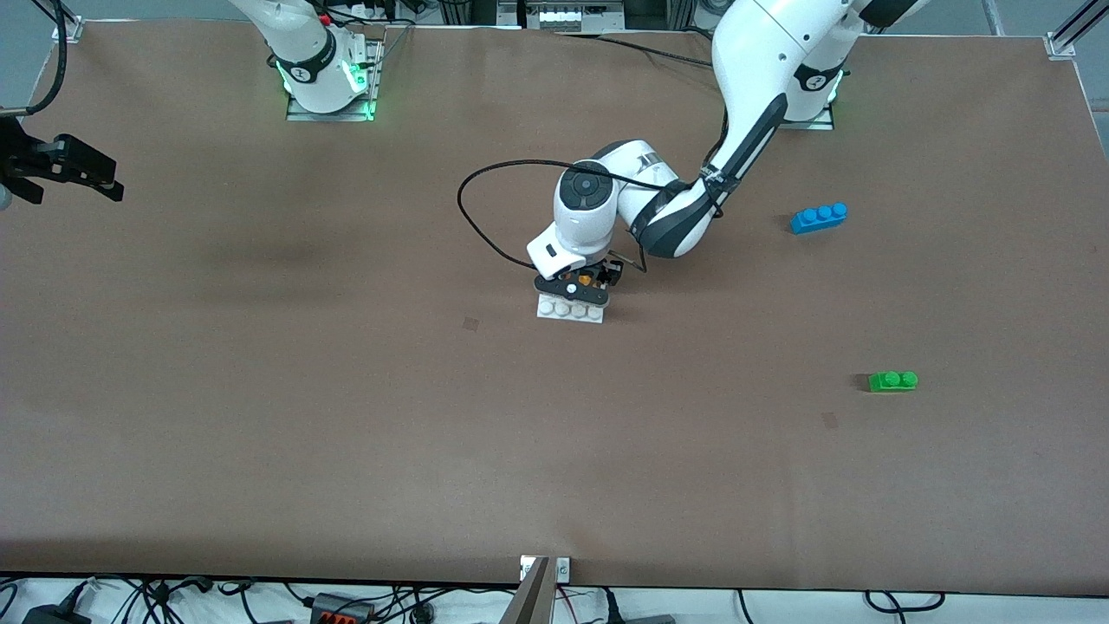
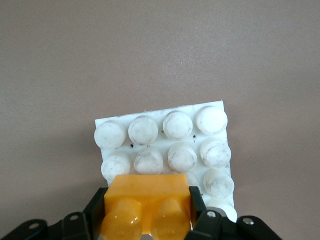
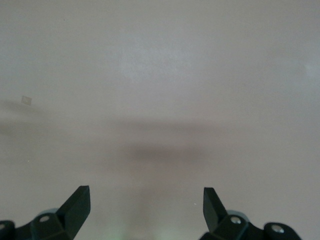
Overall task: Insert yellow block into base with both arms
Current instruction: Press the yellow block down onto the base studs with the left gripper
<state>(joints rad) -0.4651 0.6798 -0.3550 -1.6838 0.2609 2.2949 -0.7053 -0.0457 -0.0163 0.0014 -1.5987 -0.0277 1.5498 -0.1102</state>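
Jaws of the left gripper [image 2: 147, 220] clamp the yellow block [image 2: 146, 202] over the base [image 2: 165, 145] at mid-frame of the front view, block's long axis along the stud rows, seen best by left wrist view; right gripper [image 3: 146, 205] waits open at upper left, over bare desk [image 1: 260, 390].

blue brick [image 1: 819, 217] — farther | green brick [image 1: 893, 380] — nearer | well apart
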